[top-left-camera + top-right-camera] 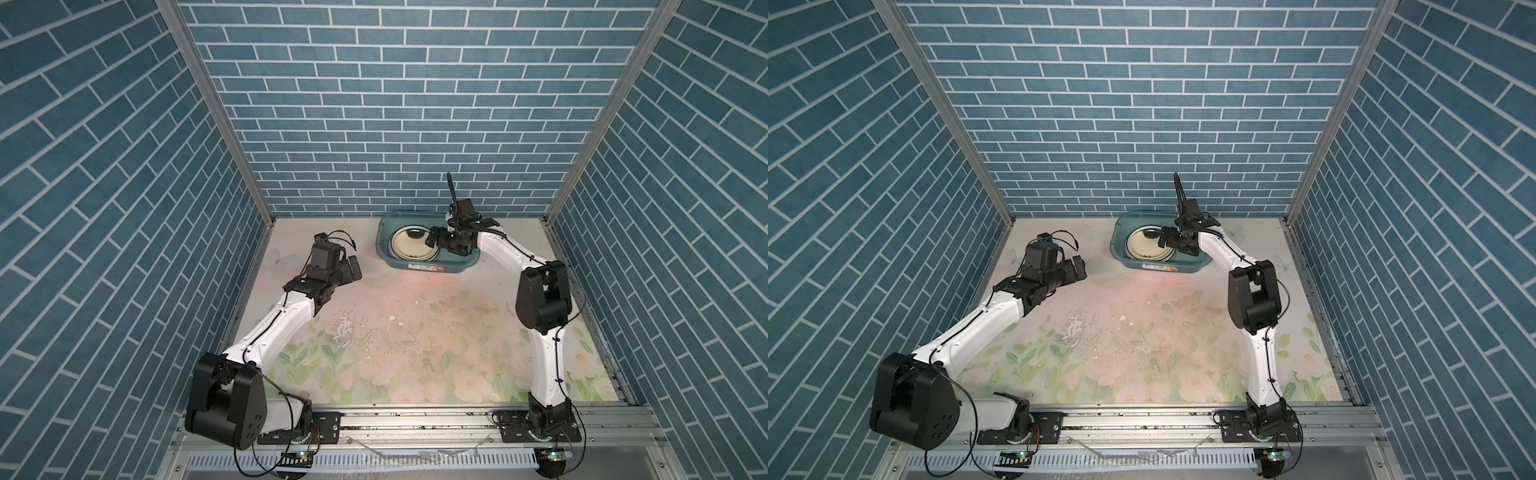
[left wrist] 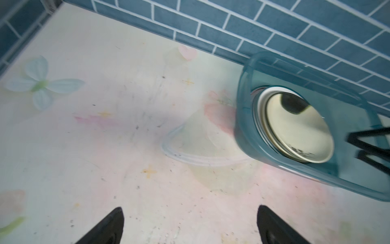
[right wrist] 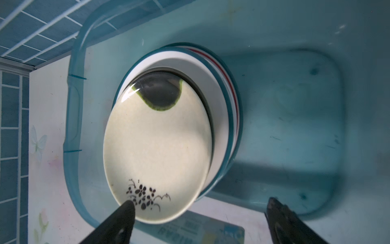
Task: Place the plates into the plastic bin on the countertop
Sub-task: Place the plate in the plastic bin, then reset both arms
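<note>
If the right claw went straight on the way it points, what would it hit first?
The right gripper, open, would probably meet the cream plate topping the stack in the plastic bin, or the floor beside it; depth is unclear.

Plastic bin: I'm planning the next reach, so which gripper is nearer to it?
Right. The right gripper hangs open over the plastic bin, beside the stacked plates; the left gripper is open above the countertop, off the bin's short end.

The left arm stretches from near left toward the middle, left gripper (image 1: 354,269) wide open. The right arm (elbow high) reaches far, right gripper (image 3: 200,201) pointing left, jaws spread.
</note>
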Available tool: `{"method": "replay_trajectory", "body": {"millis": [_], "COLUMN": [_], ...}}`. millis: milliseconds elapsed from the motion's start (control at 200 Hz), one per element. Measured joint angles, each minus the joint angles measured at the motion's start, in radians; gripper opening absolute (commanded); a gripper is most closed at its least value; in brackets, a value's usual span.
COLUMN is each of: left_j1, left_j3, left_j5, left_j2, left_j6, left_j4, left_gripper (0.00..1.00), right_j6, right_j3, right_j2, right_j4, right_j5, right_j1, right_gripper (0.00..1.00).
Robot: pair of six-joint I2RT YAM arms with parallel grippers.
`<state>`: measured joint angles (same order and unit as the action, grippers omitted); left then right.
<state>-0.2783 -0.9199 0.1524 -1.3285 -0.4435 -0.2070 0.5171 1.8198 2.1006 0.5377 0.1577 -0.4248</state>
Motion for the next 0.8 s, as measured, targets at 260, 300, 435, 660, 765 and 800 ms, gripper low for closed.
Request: {"method": "replay_trajectory", "body": {"millis": [260,300,435,660,765,800], "left_j1": [0.029,0.034,0.052,0.057,0.06,0.062], "left_j3": [0.365,0.417,0.505,0.635,0.696,0.703], "left_j5": [0.247,0.268,0.282,0.284,0.26,0.251], "left_j2": [0.216,0.243,0.301,0.225,0.075,0.029], "left_j6": [0.187,0.214,0.292,0.445,0.51,0.528], "left_j4": [0.271,0.311,0.392,0.719,0.914,0.967], "left_gripper": [1.0,1.0,1.0,1.0,1.0,0.99], "right_j6": [-0.083,-0.093,-0.124,-0.215,-0.312,-0.343], "right_j3": [-0.526,-0.612,-0.867,-1.174,-1.314,-1.36], "right_j2": [-0.491,-0.554,-0.711,-0.934,-1.019,-1.032], "right_j4": [-0.274,-0.315,-0.41,-0.599,-0.764,-0.824], "right_j5": [-0.263,-0.304,-0.426,-0.627,-0.699,-0.713], "right_j1": [0.008,0.013,0.042,0.067,0.075,0.08], "right_gripper": [0.97,0.97,0.98,0.98,0.98,0.98]}}
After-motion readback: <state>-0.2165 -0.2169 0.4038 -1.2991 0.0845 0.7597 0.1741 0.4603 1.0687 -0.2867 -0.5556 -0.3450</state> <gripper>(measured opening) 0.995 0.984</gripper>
